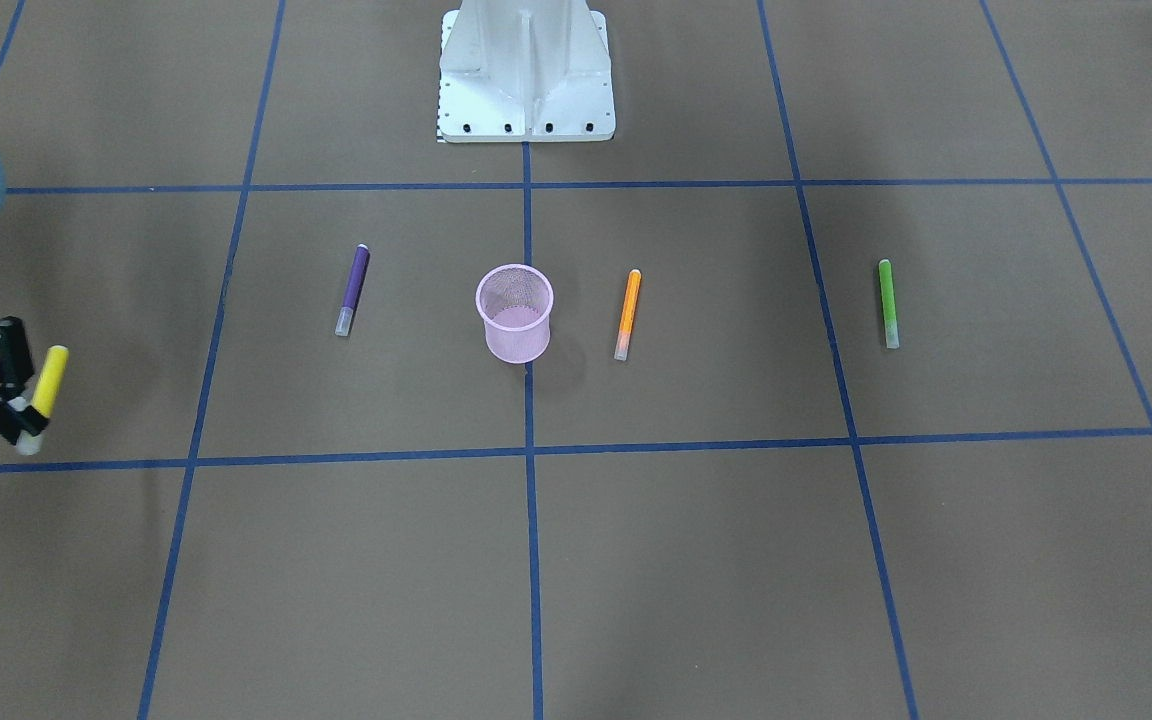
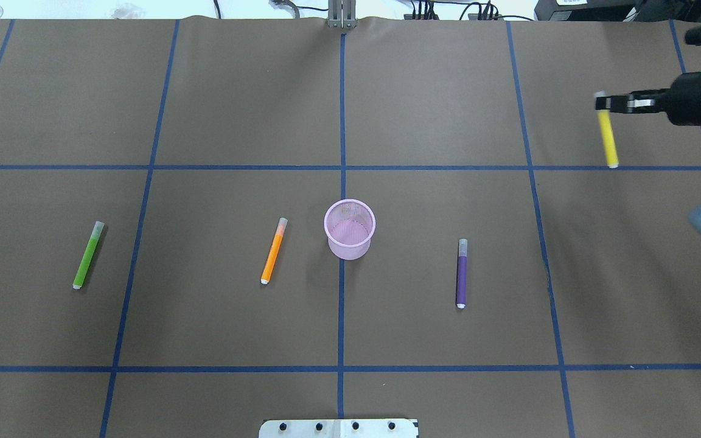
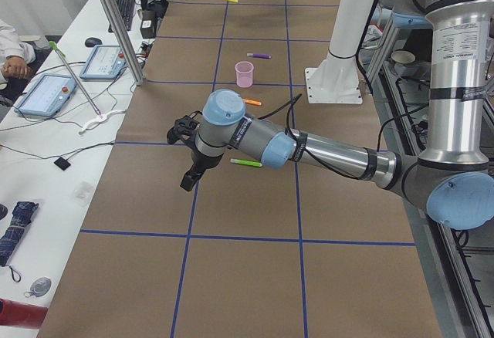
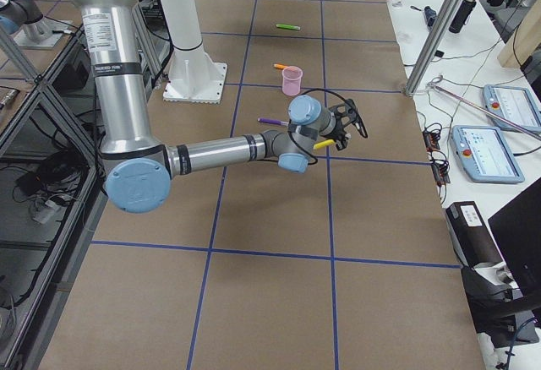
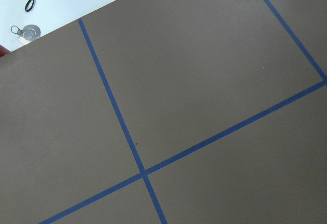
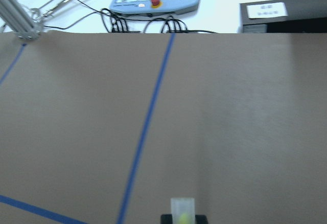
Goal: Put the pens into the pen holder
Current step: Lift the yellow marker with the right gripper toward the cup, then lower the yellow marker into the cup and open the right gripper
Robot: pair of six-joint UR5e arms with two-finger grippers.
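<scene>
Right hand [image 2: 604,102] is clamped on the yellow pen [image 2: 608,137] at its cap end. Holder [image 2: 350,228] stands well away from the hand, toward mid-surface. Carry the pen high, tip it upright over the rim, then let go.

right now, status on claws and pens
Right claw shut on yellow pen, cap end. Left claw state unclear. Purple pen, orange pen, green pen lying flat; pen holder upright, empty. No upright obstacle toward holder.
</scene>
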